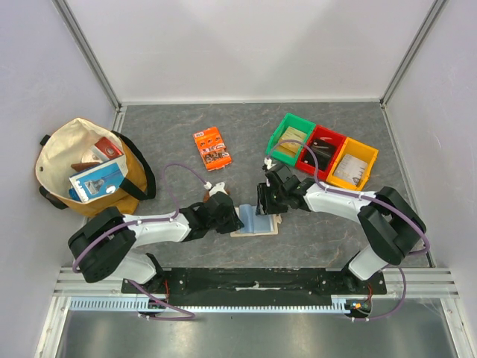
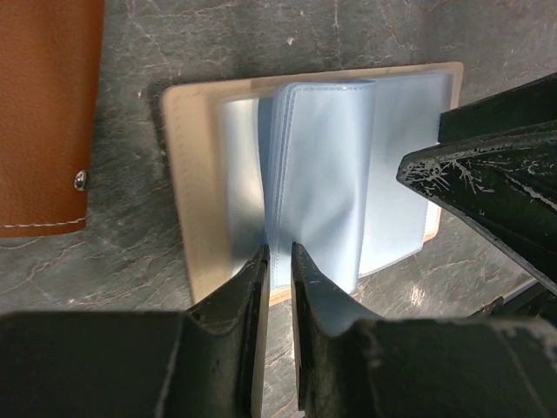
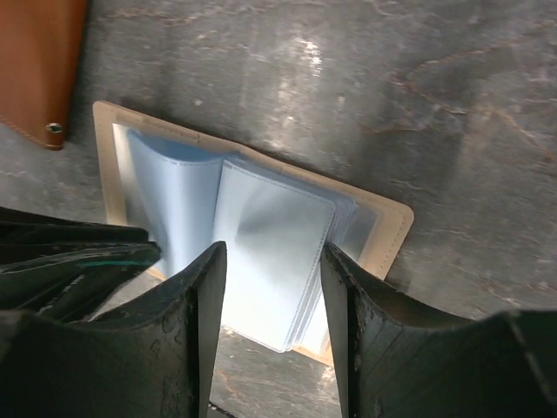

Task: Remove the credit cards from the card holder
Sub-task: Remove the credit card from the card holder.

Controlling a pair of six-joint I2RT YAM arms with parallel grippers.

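Blue card holder point(image 2: 187, 174) sleeves point(image 2: 322, 174) look fanned only wrist-side

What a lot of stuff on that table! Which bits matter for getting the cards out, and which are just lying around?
In the job: card holder, lying open; left end effector, pinching a blue sleeve; right end effector, open over the sleeves. No card shows.
Lying about: brown wallet, orange packet, canvas bag, coloured bins.

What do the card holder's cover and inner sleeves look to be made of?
The cover looks like cream, matte faux leather, judging by its stiff, flat rim. The sleeves look like pale blue, translucent soft plastic, glossy: they catch glare and bow upward.
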